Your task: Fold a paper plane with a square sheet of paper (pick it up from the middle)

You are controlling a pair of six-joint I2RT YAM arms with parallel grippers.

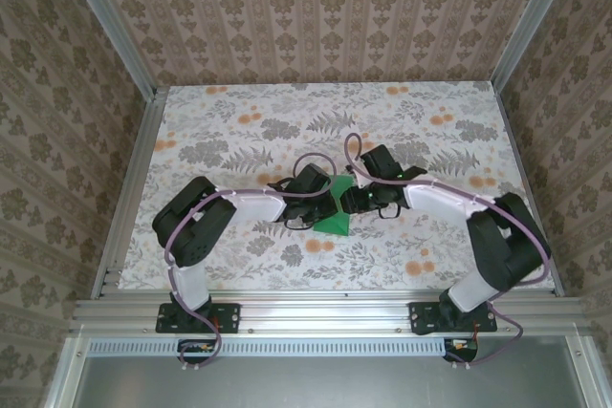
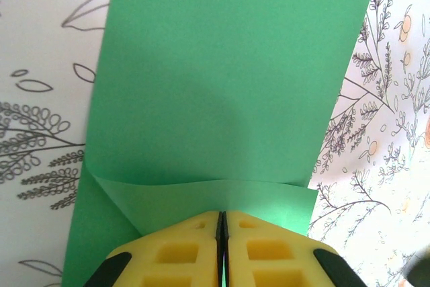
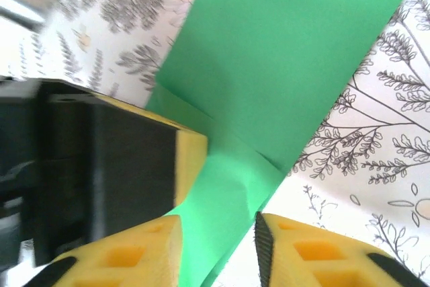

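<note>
Clearly the left gripper [image 2: 222, 218] carries this step: its yellow jaws are pressed together on the folded near edge of the square sheet of paper [image 2: 228, 85], which lies mid-way across the floral table [image 1: 239, 131] between both arms. The right gripper [image 3: 218, 233] straddles a creased corner, jaws parted and not pinching (table shows between paper and one finger). To fold well, I judge, the left should pin firmly while the right draws clear without dragging the crease.
</note>
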